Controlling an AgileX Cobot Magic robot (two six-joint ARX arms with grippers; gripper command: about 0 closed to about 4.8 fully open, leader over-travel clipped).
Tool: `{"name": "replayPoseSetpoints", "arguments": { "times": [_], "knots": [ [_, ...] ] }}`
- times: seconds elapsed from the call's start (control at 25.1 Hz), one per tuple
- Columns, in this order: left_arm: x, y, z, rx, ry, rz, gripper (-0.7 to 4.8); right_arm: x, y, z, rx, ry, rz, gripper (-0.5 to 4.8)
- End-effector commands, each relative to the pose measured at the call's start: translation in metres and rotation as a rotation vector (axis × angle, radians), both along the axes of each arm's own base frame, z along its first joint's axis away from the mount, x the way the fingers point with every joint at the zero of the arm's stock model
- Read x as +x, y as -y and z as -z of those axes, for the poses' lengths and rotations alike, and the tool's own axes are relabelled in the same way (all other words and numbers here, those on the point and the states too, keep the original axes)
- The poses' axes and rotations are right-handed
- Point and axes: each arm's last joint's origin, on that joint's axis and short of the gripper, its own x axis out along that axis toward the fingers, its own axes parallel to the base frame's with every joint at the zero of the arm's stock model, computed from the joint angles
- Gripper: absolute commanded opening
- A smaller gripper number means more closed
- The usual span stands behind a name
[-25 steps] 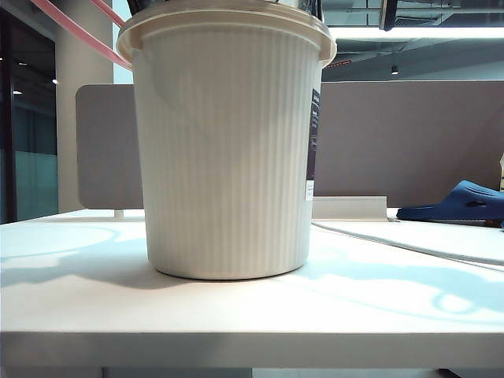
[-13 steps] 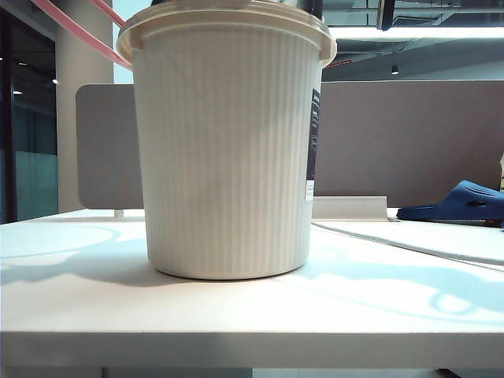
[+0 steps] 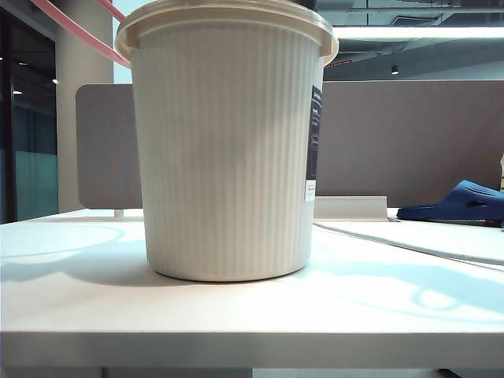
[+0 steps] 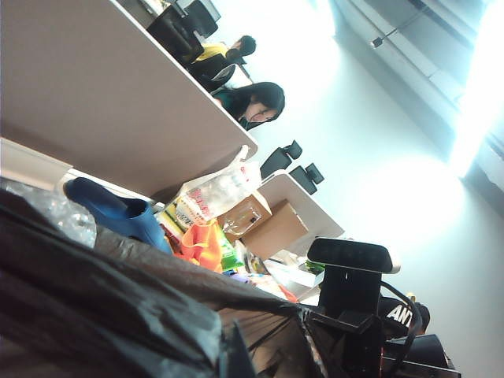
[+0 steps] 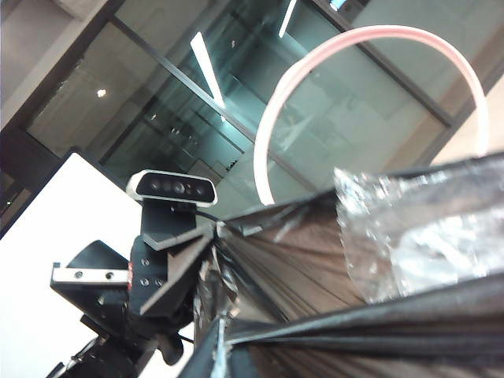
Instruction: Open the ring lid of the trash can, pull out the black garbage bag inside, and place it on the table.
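Both the left gripper [image 4: 236, 346] and the right gripper [image 5: 224, 335] are clamped on the black garbage bag [image 4: 102, 307], stretched taut between them above the trash can [image 3: 227, 150]. Since a second ago the dark shapes above the rim have risen out of the exterior view. I judge the bag nearly free; the ring lid [image 5: 370, 87] stands open behind it, and the table [image 3: 252, 315] awaits.

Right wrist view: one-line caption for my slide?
Black garbage bag stretched taut toward the left arm's wrist camera, pink ring lid raised behind.
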Motion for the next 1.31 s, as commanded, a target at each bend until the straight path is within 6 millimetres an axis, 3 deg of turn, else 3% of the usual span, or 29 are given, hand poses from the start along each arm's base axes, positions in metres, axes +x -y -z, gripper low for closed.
{"name": "replayPoseSetpoints", "arguments": {
  "times": [0.04,0.56,0.84,1.31],
  "knots": [
    [-0.003,-0.001,-0.015,-0.031,0.075,0.004,-0.06,-0.002,0.0,-0.009,0.016,0.026,0.015,-0.01],
    [0.008,0.006,-0.055,-0.054,0.17,0.04,-0.06,-0.001,0.0,-0.014,0.03,0.031,0.035,-0.01],
    [0.007,0.006,-0.058,-0.061,0.217,0.039,-0.06,0.004,-0.001,-0.041,0.051,0.088,0.036,-0.01],
    [0.008,0.006,-0.062,-0.091,0.271,0.033,-0.06,0.011,-0.003,-0.037,0.056,0.072,0.053,-0.01]
  ]
}}
